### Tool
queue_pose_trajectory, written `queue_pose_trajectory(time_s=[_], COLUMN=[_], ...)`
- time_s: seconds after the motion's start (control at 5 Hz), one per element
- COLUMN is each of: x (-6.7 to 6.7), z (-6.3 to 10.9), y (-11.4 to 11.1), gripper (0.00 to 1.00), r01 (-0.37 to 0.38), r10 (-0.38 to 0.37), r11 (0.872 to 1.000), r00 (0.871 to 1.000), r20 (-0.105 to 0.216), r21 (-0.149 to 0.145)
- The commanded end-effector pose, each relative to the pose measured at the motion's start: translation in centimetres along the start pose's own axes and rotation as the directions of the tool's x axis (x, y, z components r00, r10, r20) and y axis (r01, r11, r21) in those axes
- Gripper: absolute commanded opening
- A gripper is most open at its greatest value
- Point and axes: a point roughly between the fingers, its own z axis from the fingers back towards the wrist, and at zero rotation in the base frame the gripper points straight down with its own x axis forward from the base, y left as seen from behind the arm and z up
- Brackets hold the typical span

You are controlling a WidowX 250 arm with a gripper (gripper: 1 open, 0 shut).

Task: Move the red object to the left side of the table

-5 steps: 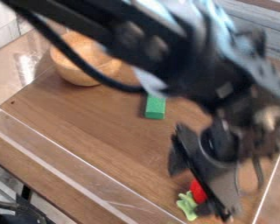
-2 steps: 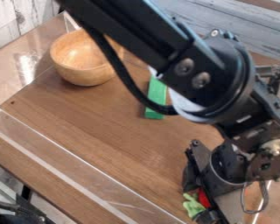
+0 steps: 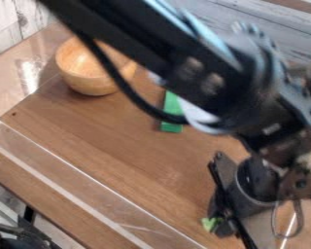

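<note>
My claw [image 3: 224, 216] sits low at near right of the brown wood-grain desk [image 3: 93, 146], over the small red toy fruit w/ green leaf [image 3: 212, 224]. Grip unclear, can't tell. Step: grasping. Next: lift, carry left.

No legible text, labels, brands, numbers or signs anywhere in the camera view; motion blur smears most surfaces.

wooden bowl [image 3: 89, 66]: far left, upright | green block [image 3: 173, 112]: mid-table, partly hidden
</note>
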Motion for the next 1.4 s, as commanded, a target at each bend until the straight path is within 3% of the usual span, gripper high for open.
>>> queue_pose_trajectory(time_s=[0.0,0.4,0.6,0.8,1.2], x=[-0.1,1.7,1.5,1.3,0.3], z=[1.1,3.0,1.5,0.0,2.0], y=[1.2,1.4,1.3,1.2,0.9], gripper=[0.00,0.00,0.00,0.00,0.00], r01=[0.044,-0.017,0.059,0.147,0.161], r10=[-0.044,0.017,-0.059,-0.146,-0.160], r11=[0.999,1.000,0.998,0.989,0.987], r00=[0.998,1.000,0.998,0.988,0.985], r20=[0.034,0.009,0.026,0.049,0.064], r21=[-0.002,-0.005,-0.009,-0.010,-0.012])
